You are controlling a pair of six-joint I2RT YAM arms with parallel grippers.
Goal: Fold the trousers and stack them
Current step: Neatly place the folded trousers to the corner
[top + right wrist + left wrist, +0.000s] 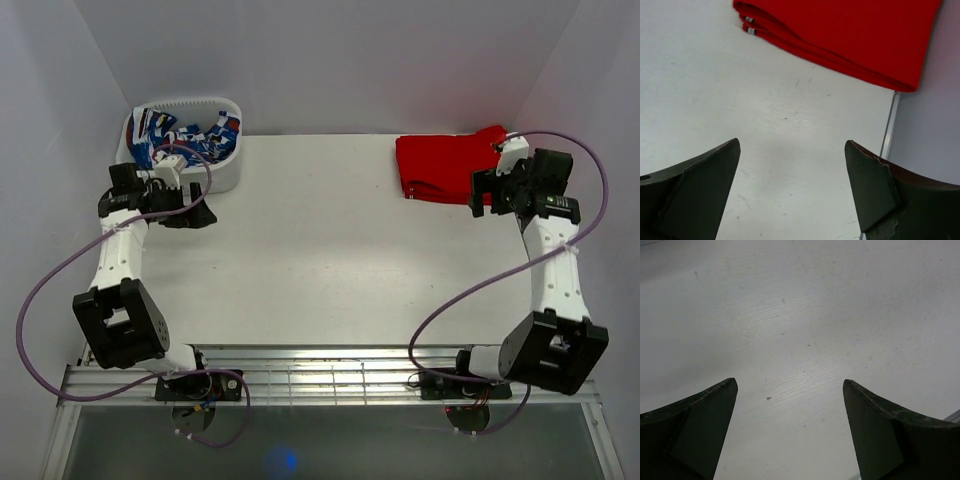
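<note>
- Top external view: the trousers [440, 165] lie folded at the upper right of the table [320, 250], against its far edge.
- Right tool [790, 150] is spread wide, holding nothing, over bare table near the red folds.
- Left tool [790, 385] is spread, empty, beside the white basket [228, 108] at upper left.

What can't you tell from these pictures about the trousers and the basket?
Trousers: right end partly hidden by the right claw from above; cut off by the top edge in the right wrist view.
Patterned cloth in the basket: too small and jumbled to count, top view.
</note>
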